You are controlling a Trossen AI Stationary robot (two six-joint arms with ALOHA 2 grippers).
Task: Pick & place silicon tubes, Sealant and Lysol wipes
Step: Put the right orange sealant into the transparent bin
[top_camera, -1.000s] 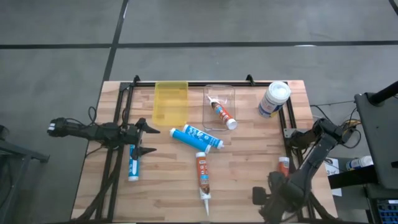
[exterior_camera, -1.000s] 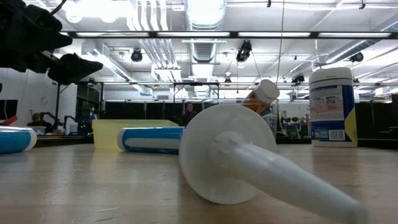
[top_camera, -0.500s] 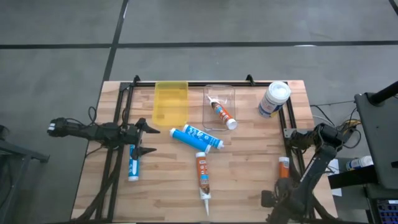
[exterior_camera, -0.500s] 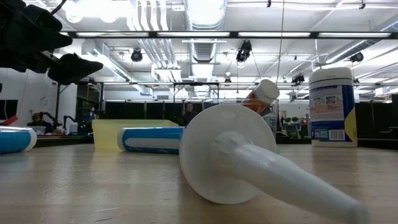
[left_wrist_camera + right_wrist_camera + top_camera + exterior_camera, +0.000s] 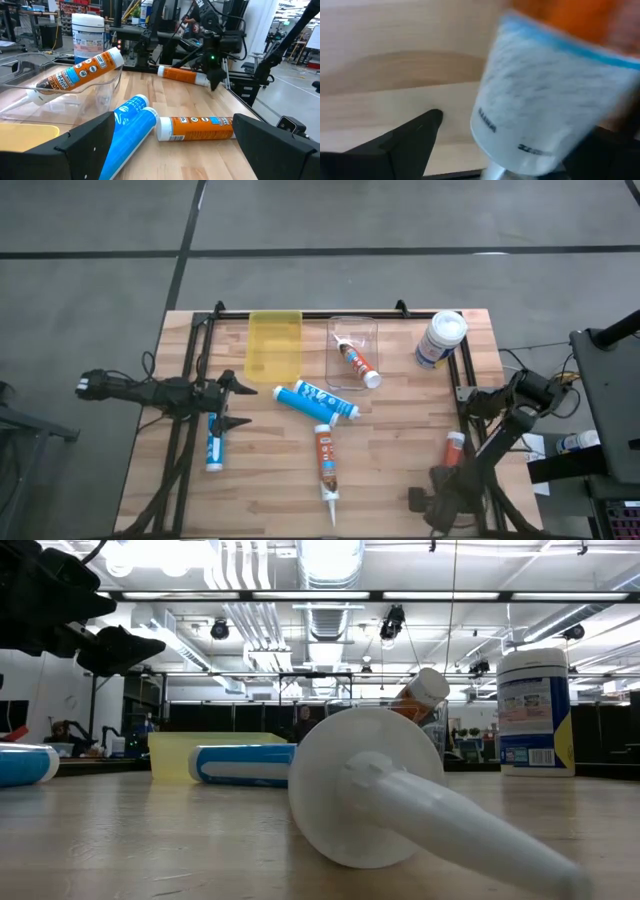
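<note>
1. Hovering low at the bench's front right corner, the right gripper (image 5: pixel 420 500) is holding its jaws spread, gripping nothing; an orange sealant tube (image 5: pixel 454 448) is lying just beside it along the right edge.
2. The left gripper (image 5: pixel 240 402) is waiting released at the left edge, above a slim blue-and-white tube (image 5: pixel 213 442).
3. The Lysol wipes (image 5: pixel 441 340) are standing upright at the back right corner.
4. The canister is likely proving light, stiff and smooth-sided; gripping mid-body across its width looks safest. The tubes probably dent slightly; take them mid-barrel.
5. Counting: three orange tubes, three blue tubes, one canister, one yellow bin (image 5: pixel 274 345), one clear bin (image 5: pixel 371 328).
</note>
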